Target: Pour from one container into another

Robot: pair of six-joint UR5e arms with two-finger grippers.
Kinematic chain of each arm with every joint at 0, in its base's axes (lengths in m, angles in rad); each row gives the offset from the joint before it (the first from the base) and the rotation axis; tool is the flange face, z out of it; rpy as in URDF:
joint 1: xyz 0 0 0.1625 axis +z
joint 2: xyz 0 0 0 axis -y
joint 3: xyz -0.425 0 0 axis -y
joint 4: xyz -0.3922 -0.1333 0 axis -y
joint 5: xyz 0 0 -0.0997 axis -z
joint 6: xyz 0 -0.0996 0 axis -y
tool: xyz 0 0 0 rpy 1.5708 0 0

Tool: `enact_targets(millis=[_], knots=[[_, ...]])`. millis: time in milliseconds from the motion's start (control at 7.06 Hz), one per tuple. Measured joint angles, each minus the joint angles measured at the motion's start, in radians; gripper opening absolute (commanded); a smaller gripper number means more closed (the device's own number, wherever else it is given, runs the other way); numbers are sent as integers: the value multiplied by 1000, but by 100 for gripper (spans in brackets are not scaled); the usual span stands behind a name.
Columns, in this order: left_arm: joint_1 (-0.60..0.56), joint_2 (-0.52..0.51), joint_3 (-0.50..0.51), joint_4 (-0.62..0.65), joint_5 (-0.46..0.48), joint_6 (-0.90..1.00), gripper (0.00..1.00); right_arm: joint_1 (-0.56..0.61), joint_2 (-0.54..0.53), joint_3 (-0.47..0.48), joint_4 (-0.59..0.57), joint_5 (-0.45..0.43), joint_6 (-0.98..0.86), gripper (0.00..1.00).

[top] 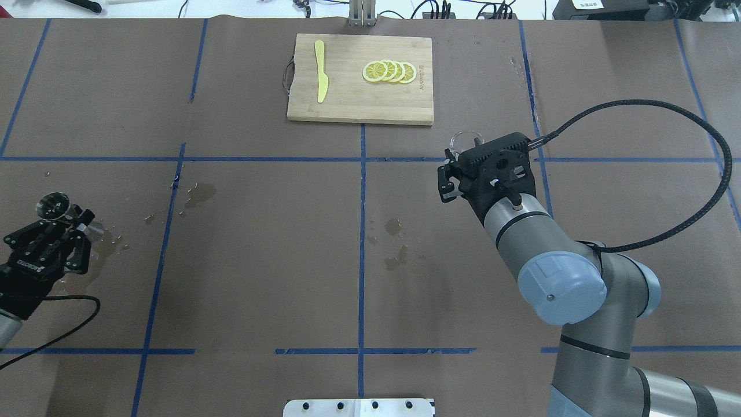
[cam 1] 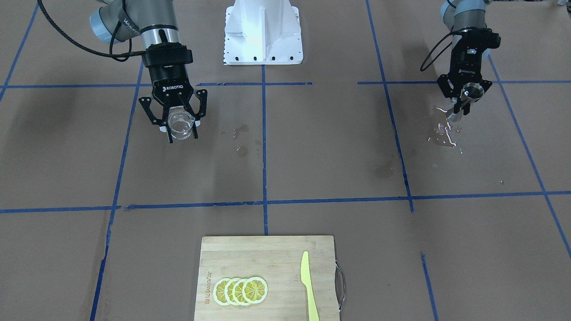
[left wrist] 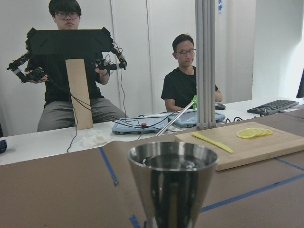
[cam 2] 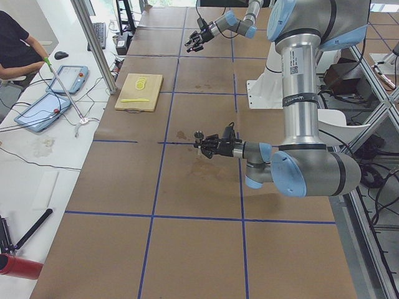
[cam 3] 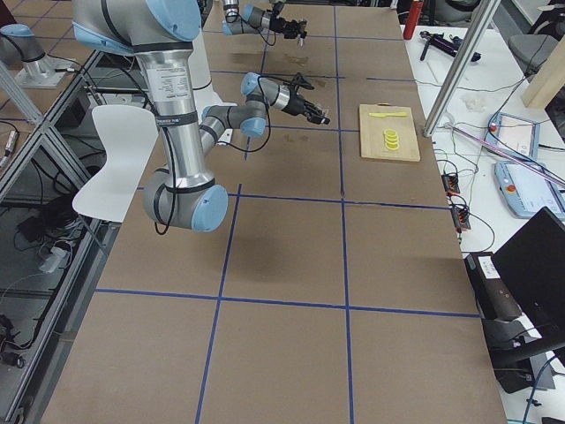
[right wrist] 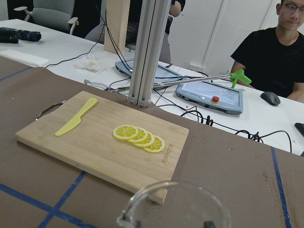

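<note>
Front-facing camera: my right hand [cam 1: 183,136] pinches the beaker [cam 1: 180,125] between its two fingers, the glass upright over the brown table [cam 1: 312,156]. It does not rest on the table but hangs well above it. Well apart, on the other side, my left hand [cam 1: 461,106] is clamped on the narrow waist of the jigger [cam 1: 472,92], which leans with its open top toward this camera. A wet patch [cam 1: 446,136] glistens on the table just beneath it. At the near edge lies a cutting board [cam 1: 267,267] with lemon slices [cam 1: 241,290] and a yellow knife [cam 1: 308,285] on it.

Overhead: the jigger sits at the far left, tipped, its mouth showing. The beaker's rim peeks out beyond the right hand, near the board's corner but apart from it.

Left side view: the near arm holds the jigger low over the table.

Right side view: the beaker is too small to make out.

Left wrist: the jigger's upper cone fills the lower middle, and two people sit beyond the table.

Right wrist: the beaker's rim curves along the bottom edge, with the board beyond
</note>
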Motion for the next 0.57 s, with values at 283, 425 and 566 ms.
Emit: enact_targets(millis=[283, 425, 566], knots=[[40, 5, 48, -3, 35, -123, 0, 1, -3, -1, 1, 1, 0, 0], [80, 6, 56, -1, 63, -201, 0, 1, -6, -1, 1, 1, 0, 0], [129, 6, 69, 3, 115, -248, 0, 1, -7, -1, 1, 1, 0, 0]])
